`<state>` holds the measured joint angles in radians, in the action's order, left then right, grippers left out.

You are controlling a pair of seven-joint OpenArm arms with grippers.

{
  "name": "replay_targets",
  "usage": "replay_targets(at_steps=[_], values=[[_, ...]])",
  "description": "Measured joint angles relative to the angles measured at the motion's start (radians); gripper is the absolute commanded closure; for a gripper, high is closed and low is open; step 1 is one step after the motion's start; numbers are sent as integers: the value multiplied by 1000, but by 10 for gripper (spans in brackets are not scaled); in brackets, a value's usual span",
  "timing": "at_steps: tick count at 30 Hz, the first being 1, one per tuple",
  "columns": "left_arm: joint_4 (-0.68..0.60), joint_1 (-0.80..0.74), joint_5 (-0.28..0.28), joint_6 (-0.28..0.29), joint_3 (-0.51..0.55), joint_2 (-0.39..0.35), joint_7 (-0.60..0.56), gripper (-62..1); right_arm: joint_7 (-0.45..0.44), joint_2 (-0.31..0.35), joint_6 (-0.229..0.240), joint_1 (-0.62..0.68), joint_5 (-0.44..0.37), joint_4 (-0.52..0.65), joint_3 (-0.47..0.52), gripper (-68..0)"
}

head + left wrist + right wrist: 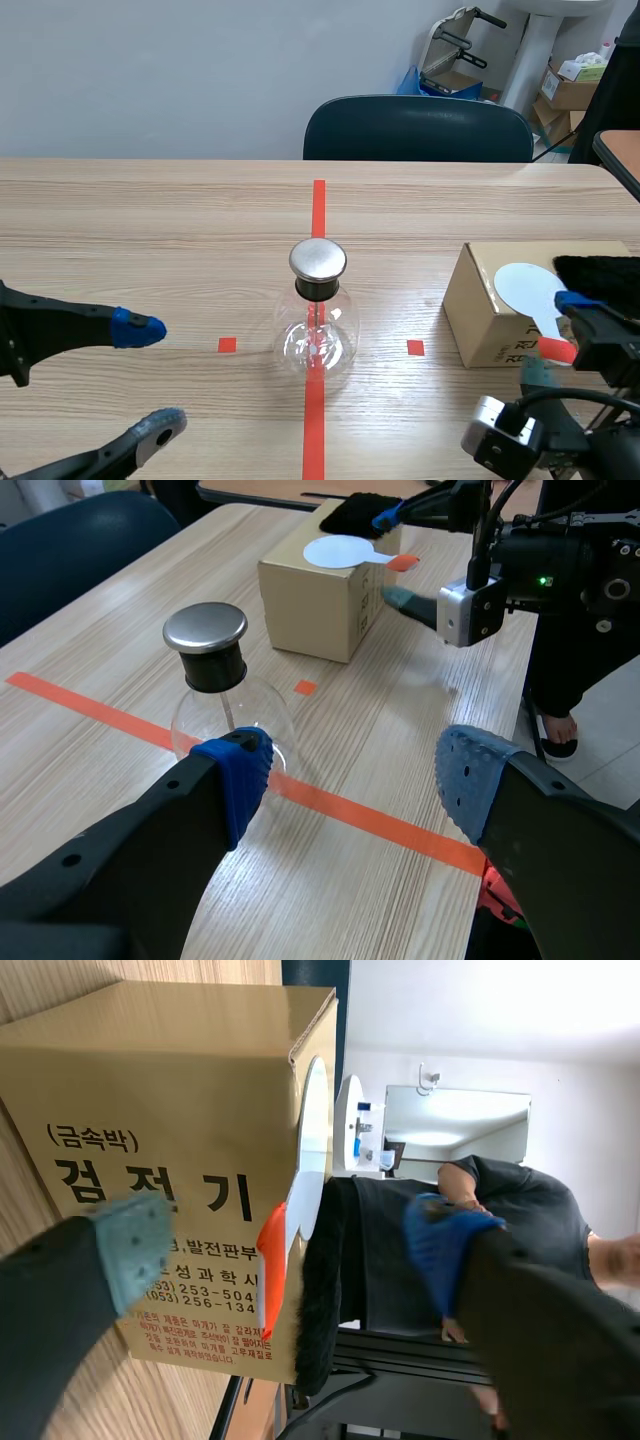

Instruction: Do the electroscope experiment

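Left arm comes in low at about 8 o'clock of the flask [316, 335]. The left gripper [150, 378] lies level over the table [150, 220], fingers part open and holding nothing. In the left wrist view the flask sits just ahead of the blue-padded finger [238, 772], not between the pads.

Right arm is low at 4 o'clock. The right gripper [556, 338] is turned on its side at the near face of the box [490, 310], jaws wide apart. In the right wrist view the paddle [305, 1175], a white disc with an orange handle, and the black cloth [322, 1290] stand between the grey-green pad [135, 1245] and the blue one. Neither pad seems to press them, though contact is hard to judge.

The flask is clear glass with a black neck and a metal cap [318, 258]. It stands upright on the red tape line at table centre. The box is at its 3 o'clock, with the paddle and cloth lying on top.

Box face reads "(금속박)" over a large "검전기". The smaller lines below are partly hidden.

A dark chair [418, 128] is at 12 o'clock behind the table.
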<state>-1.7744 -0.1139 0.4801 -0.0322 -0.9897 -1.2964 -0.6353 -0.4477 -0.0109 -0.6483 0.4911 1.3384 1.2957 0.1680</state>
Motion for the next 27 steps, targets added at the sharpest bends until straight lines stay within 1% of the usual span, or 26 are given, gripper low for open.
replay_targets(at_steps=[1,2,9,27], values=[[0,0,0,0,0,0,-6,-377,0,0,0,0,0,0,0,-665],[0,0,0,0,0,0,-12,-377,0,0,0,0,0,0,0,-679],[0,0,0,0,0,0,-25,-377,0,0,-1,0,-16,0,0,-679],[0,0,0,0,0,0,-36,-377,0,0,1,0,-15,0,0,-679]])
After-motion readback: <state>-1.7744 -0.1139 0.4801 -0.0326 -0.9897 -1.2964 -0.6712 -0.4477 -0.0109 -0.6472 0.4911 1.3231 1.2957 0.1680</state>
